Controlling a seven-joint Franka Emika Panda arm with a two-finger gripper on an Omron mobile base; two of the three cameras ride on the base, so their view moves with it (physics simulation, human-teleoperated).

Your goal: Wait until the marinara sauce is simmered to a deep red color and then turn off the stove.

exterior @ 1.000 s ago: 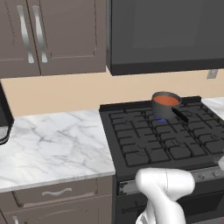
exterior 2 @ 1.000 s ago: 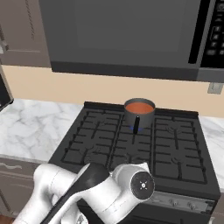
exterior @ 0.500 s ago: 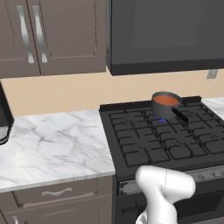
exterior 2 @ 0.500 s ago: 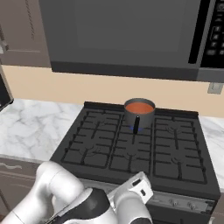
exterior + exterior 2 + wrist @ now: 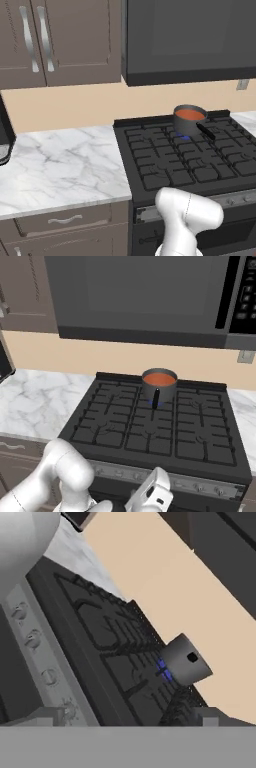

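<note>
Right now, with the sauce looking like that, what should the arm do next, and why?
Probably hold off the knobs for now. The marinara sauce in the saucepan looks orange-red rather than deep red, and a blue flame burns under it on the stove.

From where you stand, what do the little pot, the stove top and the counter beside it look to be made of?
The saucepan looks like dark grey metal with a matte finish, no shine on its wall. The stove has black grates that look like cast iron, dull and thick-barred, over a silvery front strip. The counter looks like polished white marble, going by its grey veins, though it could be an imitation.
</note>
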